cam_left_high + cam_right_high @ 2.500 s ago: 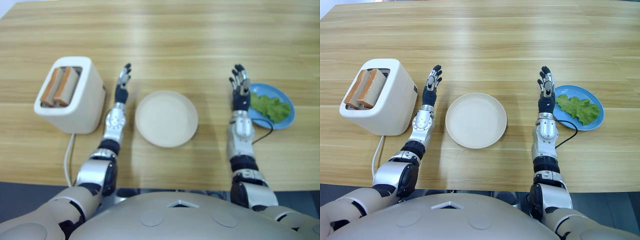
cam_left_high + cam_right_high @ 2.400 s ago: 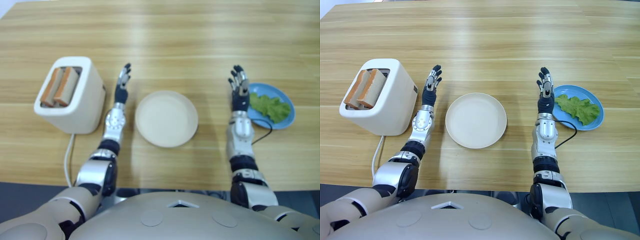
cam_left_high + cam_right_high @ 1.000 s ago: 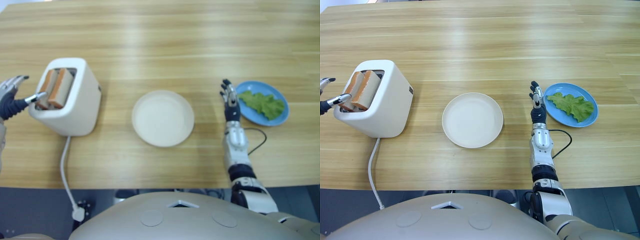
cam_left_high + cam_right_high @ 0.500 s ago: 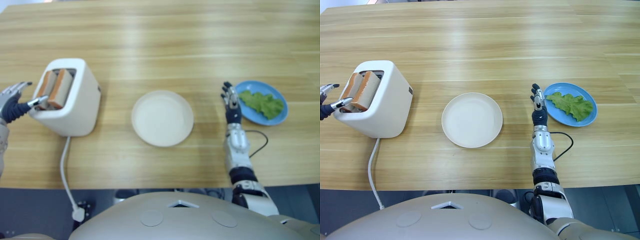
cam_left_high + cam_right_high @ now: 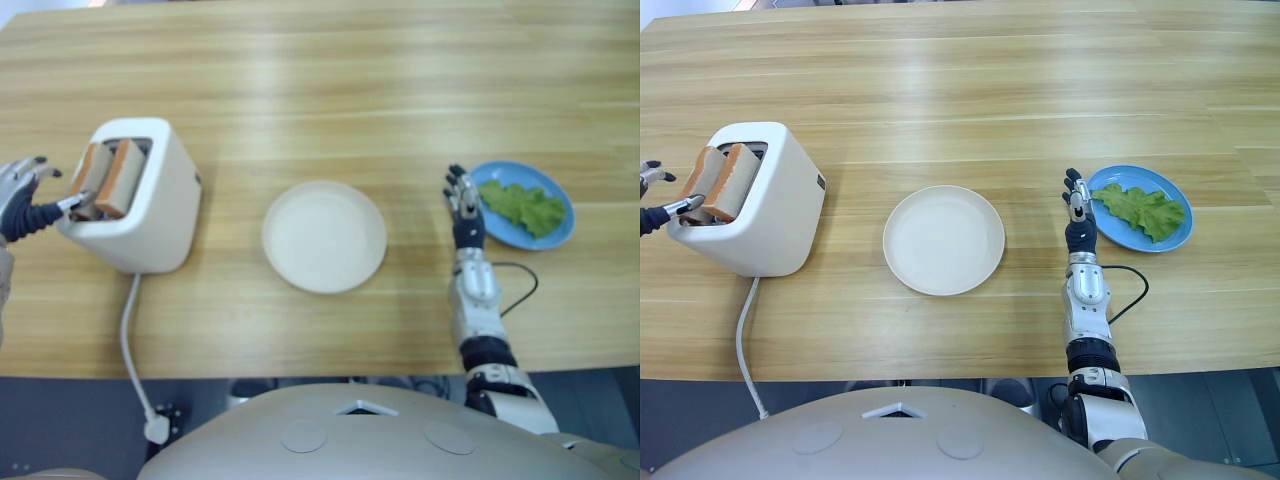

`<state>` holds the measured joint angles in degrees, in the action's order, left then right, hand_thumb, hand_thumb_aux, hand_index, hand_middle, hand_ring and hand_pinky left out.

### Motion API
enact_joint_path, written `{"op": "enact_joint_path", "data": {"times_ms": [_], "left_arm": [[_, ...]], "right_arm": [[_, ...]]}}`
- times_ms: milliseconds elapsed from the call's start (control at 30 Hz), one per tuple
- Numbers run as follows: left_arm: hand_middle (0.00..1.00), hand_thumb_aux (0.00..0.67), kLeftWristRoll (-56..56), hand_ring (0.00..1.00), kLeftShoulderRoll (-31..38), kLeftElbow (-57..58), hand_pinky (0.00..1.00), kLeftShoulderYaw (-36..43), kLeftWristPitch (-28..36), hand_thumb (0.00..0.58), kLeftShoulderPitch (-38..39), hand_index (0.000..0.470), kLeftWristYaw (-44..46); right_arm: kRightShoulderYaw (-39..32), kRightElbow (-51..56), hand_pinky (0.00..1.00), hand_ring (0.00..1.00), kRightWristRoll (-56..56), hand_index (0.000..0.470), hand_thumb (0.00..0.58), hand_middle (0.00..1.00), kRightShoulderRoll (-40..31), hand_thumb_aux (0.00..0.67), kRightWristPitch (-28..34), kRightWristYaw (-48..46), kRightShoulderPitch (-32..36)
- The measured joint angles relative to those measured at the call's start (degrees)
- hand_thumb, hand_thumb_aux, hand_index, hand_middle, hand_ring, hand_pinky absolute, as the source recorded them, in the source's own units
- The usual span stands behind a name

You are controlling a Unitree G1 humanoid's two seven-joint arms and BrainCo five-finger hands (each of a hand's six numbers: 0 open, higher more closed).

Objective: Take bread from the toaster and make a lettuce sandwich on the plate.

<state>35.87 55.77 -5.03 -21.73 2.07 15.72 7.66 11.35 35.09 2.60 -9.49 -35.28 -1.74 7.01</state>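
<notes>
While the bread slices [image 5: 108, 178] stand upright in the toaster [image 5: 160, 215], long edges running away from the robot, the left hand [image 5: 20, 205] sits just left of them, fingers [image 5: 62, 206] spread, gripping nothing. The right hand [image 5: 466, 208], open and empty, lies well apart near the lettuce [image 5: 525, 203].

One toaster [image 5: 770, 220]; two bread slices [image 5: 728, 180]. Two plates: cream plate [image 5: 944, 240], blue plate [image 5: 1145, 244]. Lettuce [image 5: 1145, 210]: seemingly one leaf, possibly layered. One power cord [image 5: 740, 350].
</notes>
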Motion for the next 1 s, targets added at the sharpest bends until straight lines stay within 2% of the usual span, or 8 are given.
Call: {"op": "enact_joint_path", "data": {"times_ms": [367, 533, 700, 867, 1000], "left_arm": [[1.00, 0.670, -1.2, 1.00, -0.7, -1.7, 1.00, -0.2, -1.7, 0.580, 0.0, 0.460, 0.4], [1.00, 0.670, -6.1, 1.00, -4.0, -2.8, 1.00, -1.7, -3.5, 0.580, -2.0, 0.460, 0.4], [1.00, 0.670, -18.5, 1.00, -11.1, -9.8, 1.00, -11.3, -6.0, 0.580, -11.1, 0.460, -3.1], [1.00, 0.670, -32.0, 1.00, -13.0, -17.0, 1.00, -24.3, -8.7, 0.580, -24.3, 0.460, -7.8], [1.00, 0.670, -37.4, 1.00, -14.8, -21.9, 1.00, -25.2, -10.8, 0.580, -28.1, 0.460, -8.5]], "right_arm": [[0.1, 0.0, 0.00, 0.00, 0.1, 0.000, 0.000, 0.00, -0.2, 0.000, 0.5, -0.1, -0.1], [0.2, 0.0, 0.00, 0.00, 0.1, 0.000, 0.000, 0.00, -0.2, 0.000, 0.8, -0.1, -0.2], [0.1, 0.0, 0.00, 0.00, 0.3, 0.000, 0.000, 0.00, -0.2, 0.000, 1.0, -0.1, -0.2], [0.2, 0.3, 0.00, 0.00, 0.3, 0.000, 0.000, 0.00, -0.2, 0.000, 1.1, -0.1, -0.3], [0.2, 0.4, 0.00, 0.00, 0.5, 0.000, 0.000, 0.00, 0.0, 0.000, 1.2, -0.1, -0.3]]}}
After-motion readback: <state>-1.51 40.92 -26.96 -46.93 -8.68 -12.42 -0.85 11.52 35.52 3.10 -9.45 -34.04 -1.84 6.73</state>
